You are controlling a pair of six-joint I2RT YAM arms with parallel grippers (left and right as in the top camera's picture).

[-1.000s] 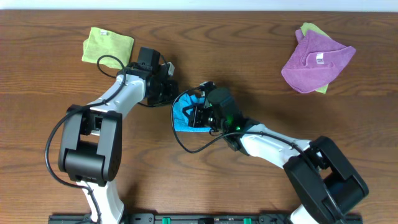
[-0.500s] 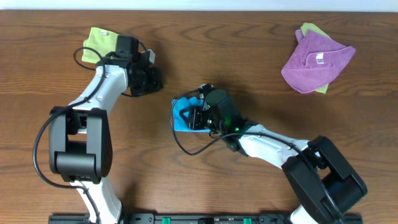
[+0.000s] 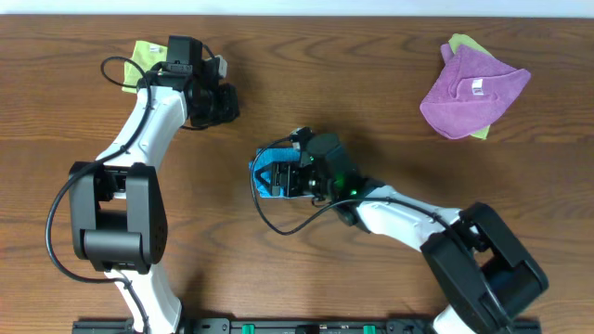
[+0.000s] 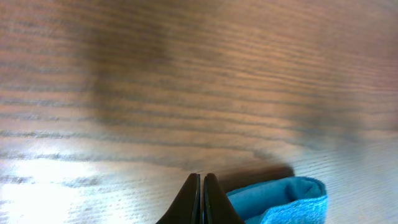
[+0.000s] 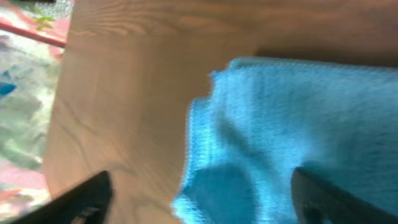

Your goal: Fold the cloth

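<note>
The bright blue cloth (image 3: 264, 173) lies folded into a small bundle at the table's middle. My right gripper (image 3: 278, 176) hovers over it with its jaws spread wide. In the right wrist view the two dark fingertips (image 5: 87, 198) stand far apart, one over the cloth (image 5: 298, 124) and the other over bare table, gripping nothing. My left gripper (image 3: 223, 104) is off to the upper left, well away from the cloth. Its fingers (image 4: 202, 199) are pressed together and empty, and a folded corner of the cloth (image 4: 286, 199) shows beside them.
A light green cloth (image 3: 144, 51) lies at the back left, partly under the left arm. A purple cloth (image 3: 473, 93) rests on another green one (image 3: 459, 44) at the back right. The table's edge (image 5: 62, 93) shows in the right wrist view.
The right gripper has opened and let go of the cloth, which now lies a little flatter. The left arm has pulled back up and to the left, away from the cloth.
</note>
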